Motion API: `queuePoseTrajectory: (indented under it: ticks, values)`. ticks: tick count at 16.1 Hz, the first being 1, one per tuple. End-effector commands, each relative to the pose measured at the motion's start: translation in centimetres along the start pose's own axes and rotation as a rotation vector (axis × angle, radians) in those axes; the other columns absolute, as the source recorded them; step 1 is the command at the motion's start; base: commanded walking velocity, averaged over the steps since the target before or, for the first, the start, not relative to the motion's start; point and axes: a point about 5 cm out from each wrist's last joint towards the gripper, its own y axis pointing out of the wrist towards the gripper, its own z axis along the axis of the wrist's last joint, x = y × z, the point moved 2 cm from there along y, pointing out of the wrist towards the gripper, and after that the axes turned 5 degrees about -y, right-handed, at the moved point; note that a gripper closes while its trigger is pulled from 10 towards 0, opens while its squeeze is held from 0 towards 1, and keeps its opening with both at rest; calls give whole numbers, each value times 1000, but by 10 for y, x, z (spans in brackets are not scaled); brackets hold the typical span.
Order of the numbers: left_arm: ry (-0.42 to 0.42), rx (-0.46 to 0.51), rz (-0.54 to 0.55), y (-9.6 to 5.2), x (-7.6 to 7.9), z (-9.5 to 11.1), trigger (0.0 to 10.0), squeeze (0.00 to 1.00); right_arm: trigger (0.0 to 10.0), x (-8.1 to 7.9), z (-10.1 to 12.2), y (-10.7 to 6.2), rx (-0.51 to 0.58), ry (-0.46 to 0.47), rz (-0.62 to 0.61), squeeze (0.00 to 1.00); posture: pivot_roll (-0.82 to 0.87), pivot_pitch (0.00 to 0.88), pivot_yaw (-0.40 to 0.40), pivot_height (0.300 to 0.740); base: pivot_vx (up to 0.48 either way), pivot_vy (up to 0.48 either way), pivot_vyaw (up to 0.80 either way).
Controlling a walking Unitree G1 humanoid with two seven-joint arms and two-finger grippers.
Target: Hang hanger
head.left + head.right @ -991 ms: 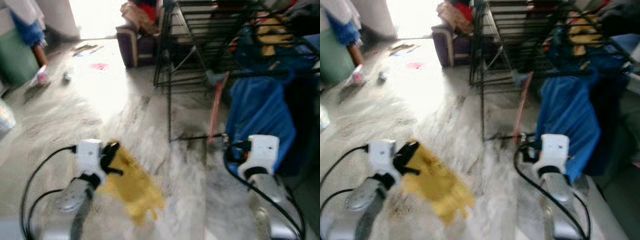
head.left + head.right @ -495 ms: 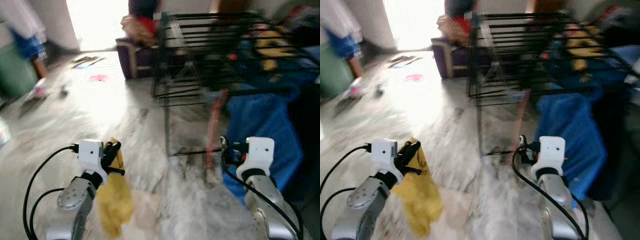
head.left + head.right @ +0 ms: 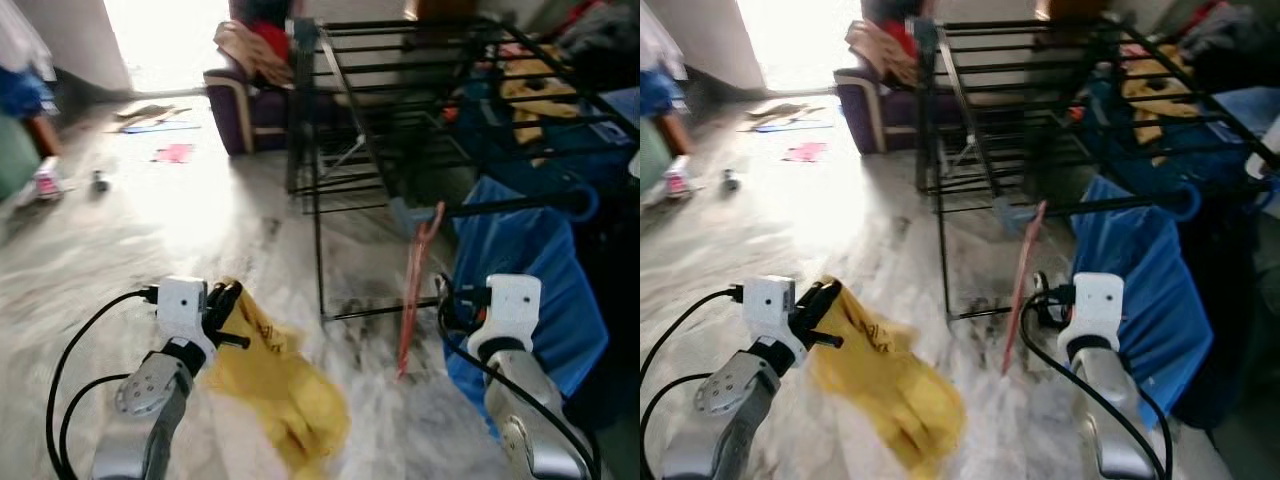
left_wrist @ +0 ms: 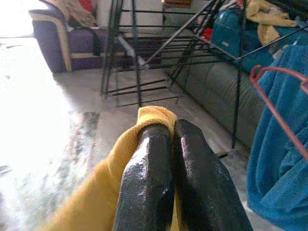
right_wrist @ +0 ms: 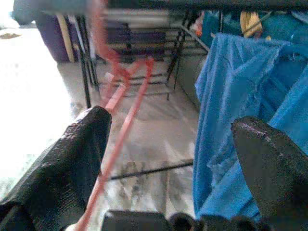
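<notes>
Hanger [image 3: 415, 285]: red-orange, thin-framed, hanging by its hook from the near top bar of the black drying rack [image 3: 400, 110], just beside the blue cloth. Body hangs near vertical, slightly tilted, lower end well above the marble floor. Blurred in the right wrist view, where it lies between the spread fingers, contact not discernible.

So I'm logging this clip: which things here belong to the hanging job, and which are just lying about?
Job:
red hanger
black drying rack
yellow cloth, pinched in left claw
right claw, open

Lying about:
blue cloth
purple sofa
floor litter
</notes>
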Motion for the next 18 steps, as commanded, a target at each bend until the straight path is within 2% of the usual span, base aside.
queuePoseTrajectory:
  ticks: [1, 4, 9, 10, 11, 13, 15, 18]
  values:
    - [-4, 17, -14, 2, 7, 5, 10000, 0, 10000, 0, -7, -1, -37, -7, 19, 0, 6, 16, 1, 740, 0, 0, 0]
    - [-11, 6, -12, 4, 9, 4, 10000, 0, 10000, -18, -15, -2, -76, 7, 110, 0, 4, 19, 0, 740, 0, 0, 0]
    - [-12, 3, -15, 5, 11, 4, 10000, 0, 10000, -38, 1, 10, -31, 34, 182, 0, 7, 28, -2, 740, 0, 0, 0]
    - [-13, -5, -18, 5, 12, 3, 10000, 0, 10000, -52, -1, 15, -58, 37, 235, 0, 9, 32, -1, 740, 0, 0, 0]
    - [-13, -6, -19, 5, 12, 3, 10000, 0, 10000, -56, -4, 15, -74, 38, 251, 0, 9, 32, -1, 740, 0, 0, 0]
    - [-12, -10, -30, 5, 14, 3, 10000, 0, 10000, -72, -14, 19, -150, 66, 313, 0, 14, 36, -1, 740, 0, 0, 0]
    - [-12, -13, -35, 5, 15, 3, 10000, 0, 10000, -90, -15, 21, -172, 82, 391, 0, 18, 40, -6, 740, 0, 0, 0]
    - [-15, -17, -39, 5, 17, 2, 10000, 0, 10000, -85, -19, 23, -197, 62, 346, 0, 19, 44, -9, 740, 0, 0, 0]
